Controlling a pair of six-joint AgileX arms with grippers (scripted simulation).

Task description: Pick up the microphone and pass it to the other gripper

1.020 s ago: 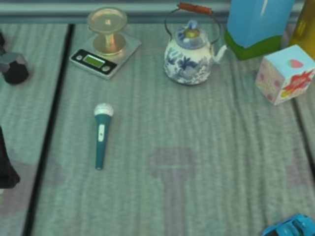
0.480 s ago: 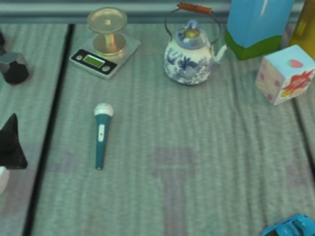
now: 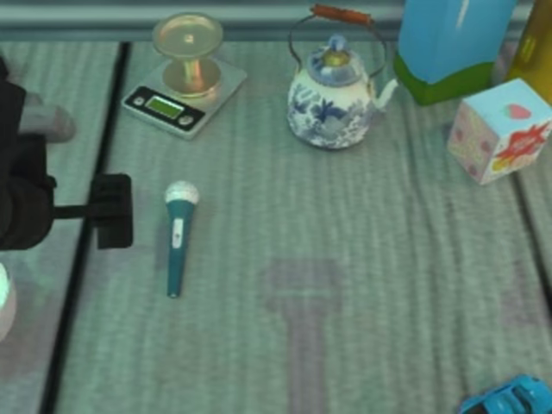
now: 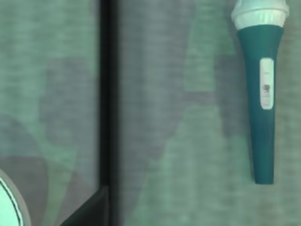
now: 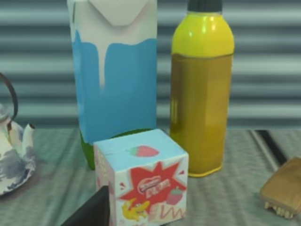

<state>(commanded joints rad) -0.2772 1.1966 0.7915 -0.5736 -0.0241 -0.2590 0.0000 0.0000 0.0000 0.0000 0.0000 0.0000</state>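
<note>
Left tool (image 3: 112, 210) hovers just beside microphone (image 3: 178, 236).

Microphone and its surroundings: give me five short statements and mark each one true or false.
1. The microphone lies flat on the table. True.
2. The left gripper holds the microphone off the table. False: it is beside the microphone, on its left in the top view, not touching it.
3. The microphone's whitish head points towards the kitchen scale. True.
4. The teapot stands between the microphone and the left gripper. False: it stands farther back and to the right, near the blue carton.
5. A gold stand sits on the scale. True.
</note>
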